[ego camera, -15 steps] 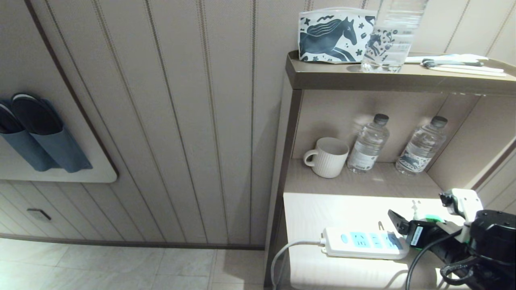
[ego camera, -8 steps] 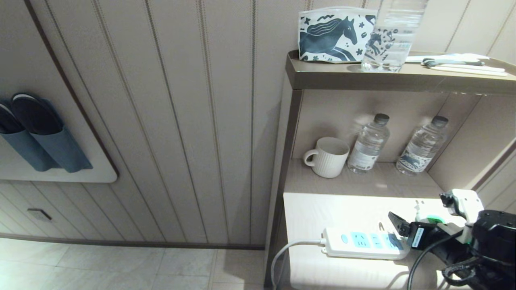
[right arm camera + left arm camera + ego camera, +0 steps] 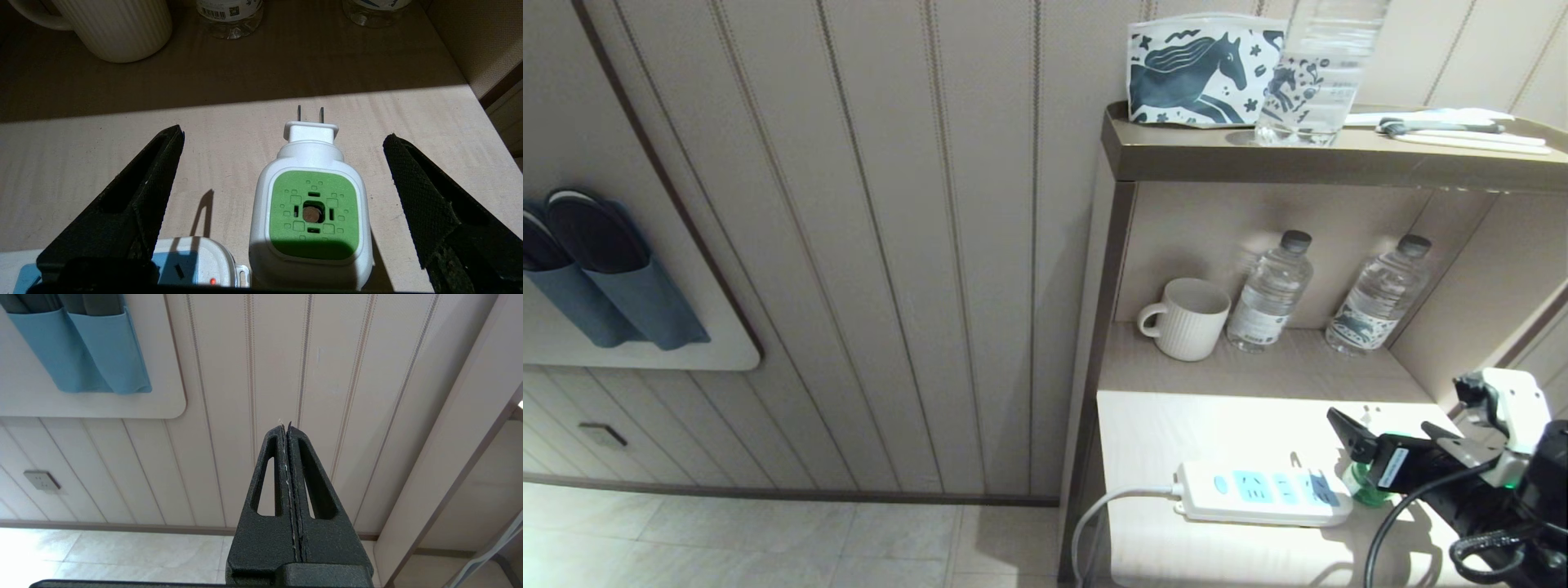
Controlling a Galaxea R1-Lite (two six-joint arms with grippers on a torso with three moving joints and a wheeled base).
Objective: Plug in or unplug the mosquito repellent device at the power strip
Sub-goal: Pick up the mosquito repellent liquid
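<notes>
The mosquito repellent device point(image 3: 312, 212) stands upright on the lit shelf, green top up, its two prongs pointing toward the back of the shelf. It is unplugged, just off the right end of the power strip point(image 3: 1262, 492). In the head view only its green bottle point(image 3: 1368, 490) shows under the arm. My right gripper point(image 3: 282, 134) is open above the device, one finger on each side, touching nothing. The strip's end socket and a red light point(image 3: 196, 265) show beside the device. My left gripper point(image 3: 286, 426) is shut and empty, facing the wall panels.
A ribbed white mug point(image 3: 1184, 318) and two clear water bottles point(image 3: 1270, 292) point(image 3: 1376, 296) stand at the back of the shelf. The strip's white cord point(image 3: 1094, 510) drops off the left edge. A horse-print pouch point(image 3: 1205, 72) sits on the top shelf.
My right gripper has moved up a little. The device still stands on the shelf by the strip's end.
</notes>
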